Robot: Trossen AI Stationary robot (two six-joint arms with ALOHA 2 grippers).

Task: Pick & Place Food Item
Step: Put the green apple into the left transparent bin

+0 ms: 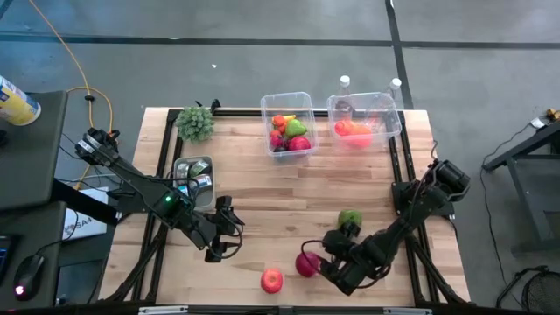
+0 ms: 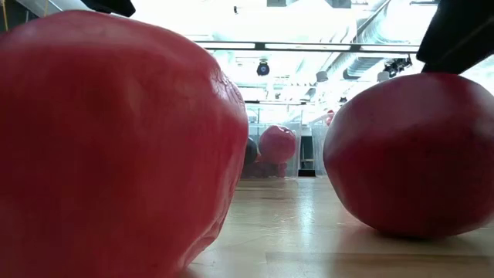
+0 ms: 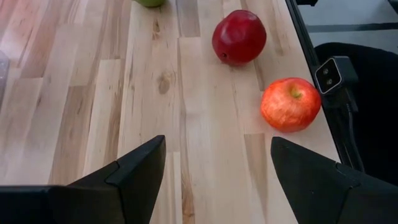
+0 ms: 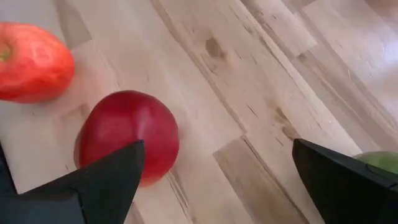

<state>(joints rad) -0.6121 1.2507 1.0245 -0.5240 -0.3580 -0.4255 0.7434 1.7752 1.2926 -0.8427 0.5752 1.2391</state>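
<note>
Three apples rest on the wooden table. The dark red apple (image 1: pixel 306 263) (image 4: pixel 127 134) lies near the front edge, with the lighter red apple (image 1: pixel 272 280) (image 3: pixel 290 104) to its left and the green apple (image 1: pixel 350 217) behind it. My right gripper (image 1: pixel 325 255) (image 4: pixel 217 168) is open and slants down over the dark red apple's right side. One finger (image 4: pixel 99 183) is above that apple's right side; the other (image 4: pixel 348 180) is nearer the green apple (image 4: pixel 379 160). My left gripper (image 1: pixel 229 236) (image 3: pixel 217 168) hovers open at left centre, holding nothing. My right gripper has one finger (image 4: pixel 109 174) above the right side of the dark red apple (image 4: pixel 134 124). That finger covers the spot, so I cannot tell whether it touches. The apple sits on the table.
Two clear bins stand at the far edge, one (image 1: pixel 289 122) with mixed fruit and one (image 1: pixel 363 118) with orange and red pieces. At far left are a green plant (image 1: pixel 196 122) and a metal tin (image 1: pixel 194 171). A small camera (image 3: pixel 333 74) sits at the front edge.
</note>
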